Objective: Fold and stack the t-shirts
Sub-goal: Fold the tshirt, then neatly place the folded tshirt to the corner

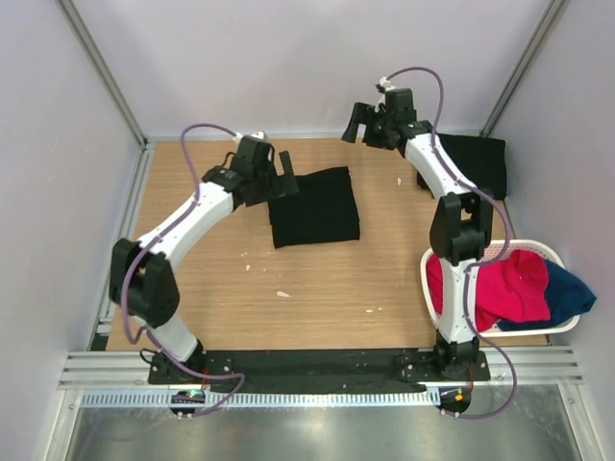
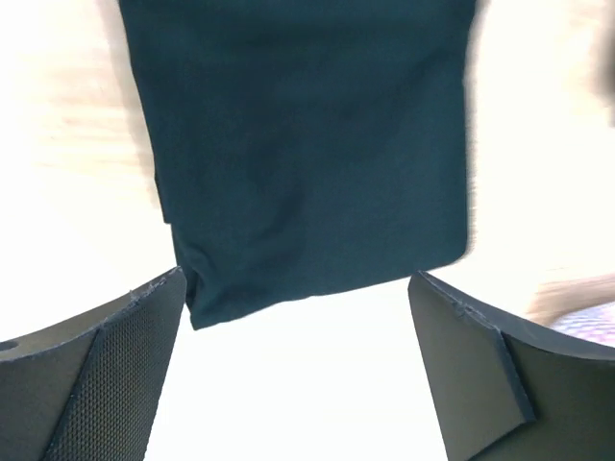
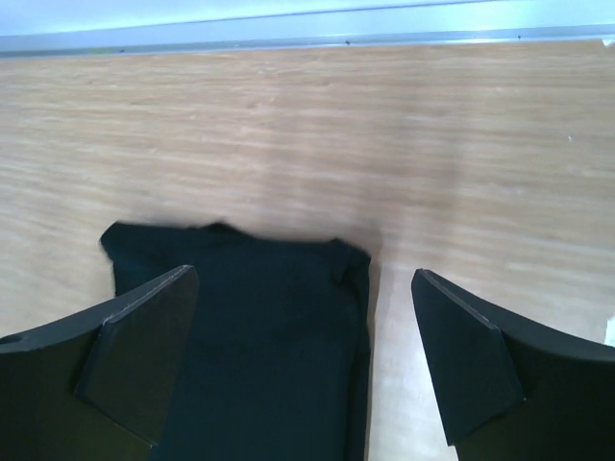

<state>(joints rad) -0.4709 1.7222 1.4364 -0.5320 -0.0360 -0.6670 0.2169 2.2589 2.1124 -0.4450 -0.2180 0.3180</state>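
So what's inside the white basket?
A red cloth and a dark blue cloth fill the basket. Anything beneath them is covered, and the right arm hides one side.

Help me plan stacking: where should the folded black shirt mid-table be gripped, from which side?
Probably its right edge, from the right: the folded shirt lies flat, so only edges offer a pinch, and the open right gripper is on that side.
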